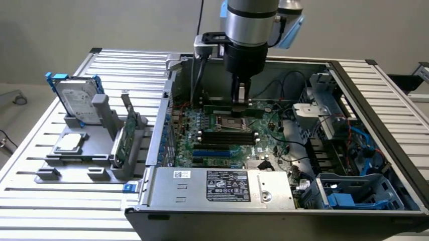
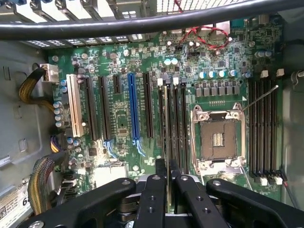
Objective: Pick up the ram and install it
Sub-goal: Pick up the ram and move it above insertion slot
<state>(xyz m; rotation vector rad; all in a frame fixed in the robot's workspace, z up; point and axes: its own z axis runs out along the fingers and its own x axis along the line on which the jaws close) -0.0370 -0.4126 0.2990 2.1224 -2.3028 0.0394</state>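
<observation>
- A robot arm reaches straight down into an open computer case (image 1: 302,68) that lies on its side on a slatted metal table (image 1: 114,65).
- The gripper (image 1: 240,100) is clamped on the ram (image 1: 218,108), a long thin green stick held level, with its ends showing on either side of the fingers.
- In the exterior view the ram sits low over the green motherboard (image 1: 268,143), just beside the square processor socket (image 1: 224,120) on the side toward the camera.
- Seen from the wrist, the black fingers (image 2: 154,190) pinch the ram (image 2: 167,142) edge-on, so it shows only as a narrow line.
- That line runs along a bank of black memory slots (image 2: 178,123) beside the socket (image 2: 218,137). I cannot tell whether the stick touches a slot or hangs just above it.
- A second bank of slots (image 2: 266,128) lies on the socket's other side.
- A silver power supply (image 1: 221,186) fills the near end of the case.
- On the exterior view's left, a grey holder (image 1: 74,160) on the table carries an upright hard drive (image 1: 77,98) and a green expansion card (image 1: 127,138).
</observation>
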